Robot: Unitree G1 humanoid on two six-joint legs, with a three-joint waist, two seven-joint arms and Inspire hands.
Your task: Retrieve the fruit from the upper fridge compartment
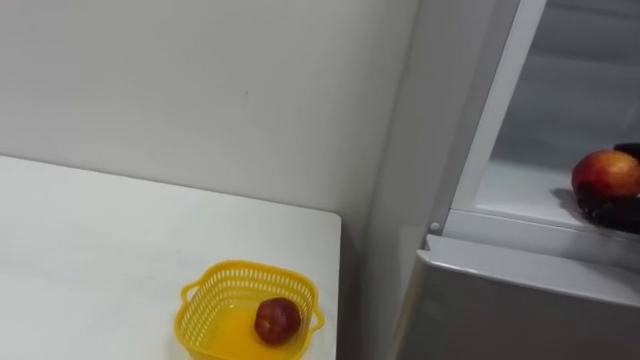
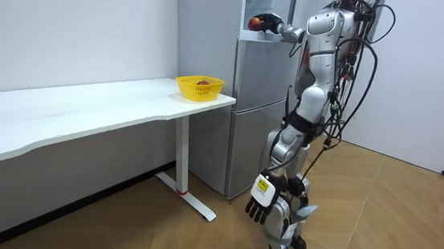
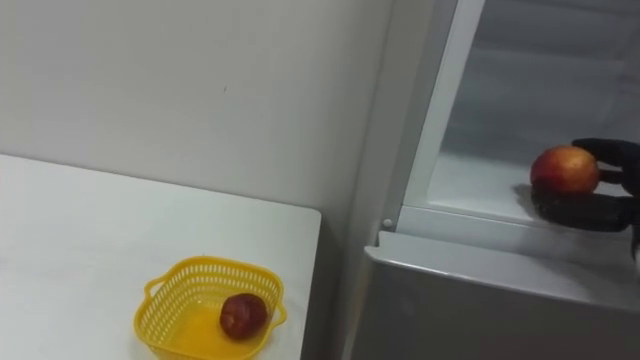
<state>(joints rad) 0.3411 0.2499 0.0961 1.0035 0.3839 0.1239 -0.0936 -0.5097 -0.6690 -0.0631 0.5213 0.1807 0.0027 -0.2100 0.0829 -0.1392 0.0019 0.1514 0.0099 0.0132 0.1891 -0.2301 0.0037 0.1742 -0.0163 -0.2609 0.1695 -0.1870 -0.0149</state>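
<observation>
The apple (image 3: 565, 168) sits among the fingers (image 3: 572, 211) of the right hand (image 3: 610, 205), over the front edge of the upper fridge compartment (image 3: 470, 190). To the left of the fingers and lower, past the fridge's side, a basket (image 3: 165, 300) stands at the table (image 3: 80, 240) corner, with a fruit (image 3: 242, 314) inside.

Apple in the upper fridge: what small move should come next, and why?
Probably draw the right hand straight back out of the upper fridge: its fingers curl round the apple, which sits inside the compartment, just behind the front lip.
</observation>
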